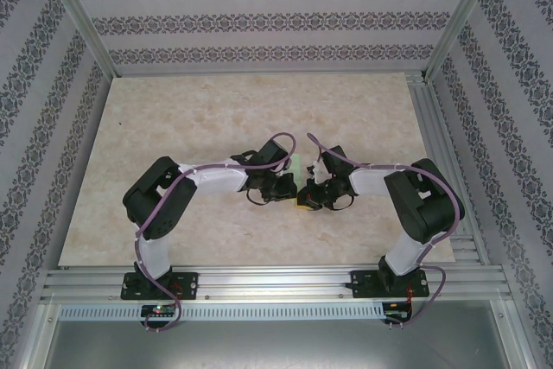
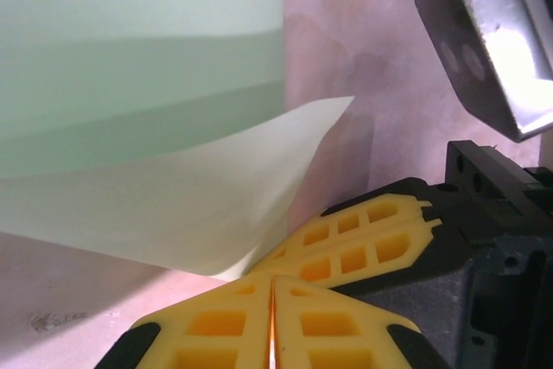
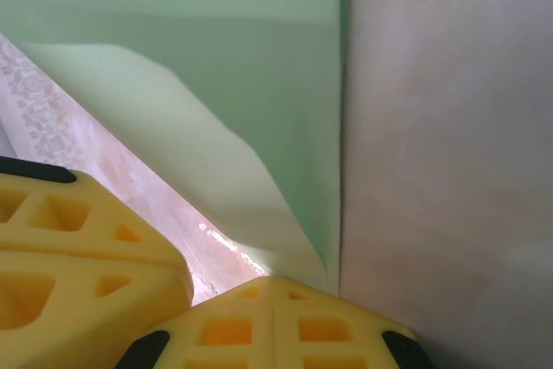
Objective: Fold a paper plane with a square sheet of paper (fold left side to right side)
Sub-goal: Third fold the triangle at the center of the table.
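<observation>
I was at the start of the left-to-right fold: the square sheet of paper (image 1: pixel 298 164) lay mid-surface (image 1: pixel 216 110) between the two hands, mostly flat, with its near edge curled up off the marble. From the left wrist camera the raised flap (image 2: pixel 173 187) swept down to the tips of the left hand (image 2: pixel 272 289), whose yellow fingers were nearly shut with only a small gap; I judged the edge pinched there. The right hand (image 3: pixel 272 293) was closed tight, and the sheet's curled corner (image 3: pixel 259 179) ran right down to its tips, so it looked to be gripping too, though the exact contact sat at the edge of what I could see.

Both arms reached inward from their bases, elbows out, wrists bent low so the left hand (image 1: pixel 281 186) and right hand (image 1: pixel 313 196) almost touched over the paper's near side.

Next, I reckoned, the lifted side had to be carried across in a smooth arc while the other side stayed pinned, edges matched before any crease. Thin paper would buckle or drag if pulled unevenly.
</observation>
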Robot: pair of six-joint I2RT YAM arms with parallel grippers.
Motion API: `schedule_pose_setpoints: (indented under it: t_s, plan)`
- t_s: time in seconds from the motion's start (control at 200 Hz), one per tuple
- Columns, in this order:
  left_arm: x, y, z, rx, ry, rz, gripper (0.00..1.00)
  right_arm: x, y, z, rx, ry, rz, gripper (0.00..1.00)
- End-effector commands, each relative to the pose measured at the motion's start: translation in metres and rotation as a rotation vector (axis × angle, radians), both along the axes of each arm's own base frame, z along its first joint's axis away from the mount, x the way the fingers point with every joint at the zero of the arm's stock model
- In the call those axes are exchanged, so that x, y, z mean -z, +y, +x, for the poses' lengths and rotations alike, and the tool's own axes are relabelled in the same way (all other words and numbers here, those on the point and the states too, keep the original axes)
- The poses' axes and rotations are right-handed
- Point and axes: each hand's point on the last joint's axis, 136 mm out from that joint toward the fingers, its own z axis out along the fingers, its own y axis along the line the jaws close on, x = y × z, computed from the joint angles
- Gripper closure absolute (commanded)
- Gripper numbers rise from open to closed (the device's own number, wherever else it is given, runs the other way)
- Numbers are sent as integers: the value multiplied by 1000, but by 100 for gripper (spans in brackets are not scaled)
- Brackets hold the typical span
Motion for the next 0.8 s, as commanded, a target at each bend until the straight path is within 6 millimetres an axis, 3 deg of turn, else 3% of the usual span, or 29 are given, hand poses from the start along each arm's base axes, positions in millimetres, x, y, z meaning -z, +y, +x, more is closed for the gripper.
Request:
schedule_pose_setpoints:
  t_s: [0.0, 0.16, 0.43, 0.794]
  plan:
    - [26, 7, 8, -70, -16, 59, 89, 42, -37, -24, 44, 110, -218, 99]
    - [20, 15, 12, -95, -23, 48, 88, 42, -37, -23, 44, 110, -216, 99]
    - [1, 0, 18, -73, -42, -30, 87, 41, -36, -22, 41, 107, -216, 99]
    - [-9, 4, 36, -105, -90, -35, 88, 43, -40, -23, 47, 115, -239, 100]
